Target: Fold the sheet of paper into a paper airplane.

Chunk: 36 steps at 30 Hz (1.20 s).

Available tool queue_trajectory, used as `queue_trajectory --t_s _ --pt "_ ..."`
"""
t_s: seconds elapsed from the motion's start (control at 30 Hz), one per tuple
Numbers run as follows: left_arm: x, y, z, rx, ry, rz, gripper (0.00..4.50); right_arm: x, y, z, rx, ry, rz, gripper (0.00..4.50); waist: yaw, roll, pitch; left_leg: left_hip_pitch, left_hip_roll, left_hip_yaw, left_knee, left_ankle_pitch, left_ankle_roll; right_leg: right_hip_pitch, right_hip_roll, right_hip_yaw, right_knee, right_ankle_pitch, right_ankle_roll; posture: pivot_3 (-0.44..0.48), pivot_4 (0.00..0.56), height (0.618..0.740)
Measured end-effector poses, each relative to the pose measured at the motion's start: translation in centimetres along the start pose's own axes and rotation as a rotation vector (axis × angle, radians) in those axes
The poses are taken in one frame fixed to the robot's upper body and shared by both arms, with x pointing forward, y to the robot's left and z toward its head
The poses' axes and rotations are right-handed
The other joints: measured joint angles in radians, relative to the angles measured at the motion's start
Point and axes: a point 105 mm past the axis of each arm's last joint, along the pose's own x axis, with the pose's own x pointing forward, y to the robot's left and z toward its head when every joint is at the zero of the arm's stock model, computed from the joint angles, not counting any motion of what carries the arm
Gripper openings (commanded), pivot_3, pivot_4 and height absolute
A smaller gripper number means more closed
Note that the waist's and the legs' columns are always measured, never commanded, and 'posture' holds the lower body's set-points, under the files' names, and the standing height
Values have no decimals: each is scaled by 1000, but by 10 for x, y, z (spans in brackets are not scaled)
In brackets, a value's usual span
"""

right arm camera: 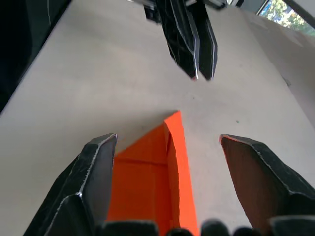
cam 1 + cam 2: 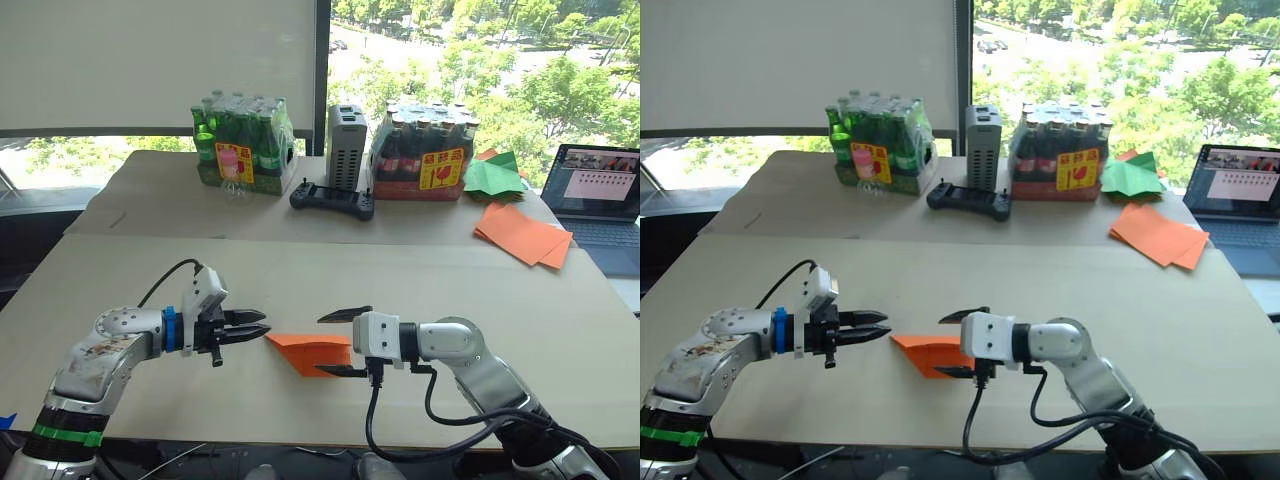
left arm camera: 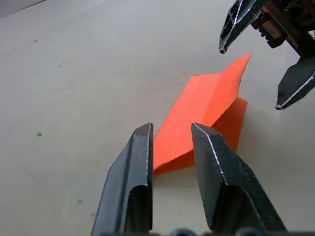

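The sheet of paper is bright orange, folded into a pointed wedge with a raised crease, and lies flat on the table. Its point faces my left gripper, which hovers just off that tip, open by a narrow gap and holding nothing. My right gripper is open wide around the wide end, one finger above the paper and one at its near edge. In the left wrist view the paper lies just beyond the left gripper's fingertips. In the right wrist view the paper lies between the right gripper's spread fingers.
At the back right lie a stack of flat orange sheets, a green paper shape and a laptop. Two bottle packs, a grey box and a black controller stand along the far table.
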Motion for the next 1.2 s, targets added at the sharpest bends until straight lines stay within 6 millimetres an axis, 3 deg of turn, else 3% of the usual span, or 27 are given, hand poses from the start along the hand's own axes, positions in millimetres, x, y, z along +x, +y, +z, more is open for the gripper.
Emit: queue_trajectory --t_s 0.23,0.47,0.67,0.87,1.17,1.2 --pt "27 3 -23 88 101 -83 29 -5 -2 0 101 24 -87 3656 -4 0 0 0 0 0 -1 0 0 -1 0 0 0 0 0 0 150 733" --pt "36 6 -42 170 183 -129 29 -9 4 5 129 33 -116 3656 -4 0 0 0 0 0 0 0 0 0 0 0 0 0 0 0 150 733" --pt "45 4 -40 238 179 -163 29 -13 7 3 116 62 -107 3656 -1 0 0 0 -1 0 0 0 0 0 0 0 0 0 0 0 150 733" --pt "51 1 -39 260 169 -179 29 -13 23 -15 63 152 -42 3656 -1 0 0 0 -1 0 0 0 0 1 0 0 0 -1 1 0 150 733" --pt "52 -2 -39 287 178 -190 29 -15 21 -30 38 184 -38 3656 -2 0 0 0 -1 0 0 0 0 1 0 0 0 -1 1 0 150 733" --pt "52 -3 -39 288 178 -191 7 -15 21 -32 35 191 -38 3410 -2 0 0 0 -1 0 0 0 0 1 0 0 0 -1 1 0 150 733"
